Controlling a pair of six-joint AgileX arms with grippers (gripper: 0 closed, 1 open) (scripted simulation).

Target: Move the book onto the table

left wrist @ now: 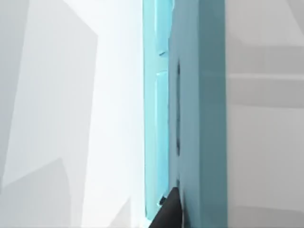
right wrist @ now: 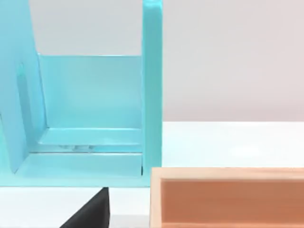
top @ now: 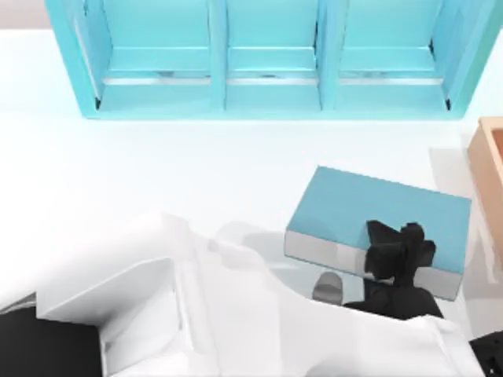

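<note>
book (top: 369,208) | right near, held above table (top: 157,173) | left gripper (top: 397,251) holding near edge, opening indeterminate | risk: dragging book on retreat

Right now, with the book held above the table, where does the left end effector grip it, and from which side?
Probably across the book at its near long edge, where the grey-white pages face the arms. It is held above the table, cover up. The left end effector grips that edge, toward the right end.

AgileX right gripper (top: 397,255) hangs low at the top view's right, fingers apparently closed; left arm reaches from lower left to the book, holding it.
</note>
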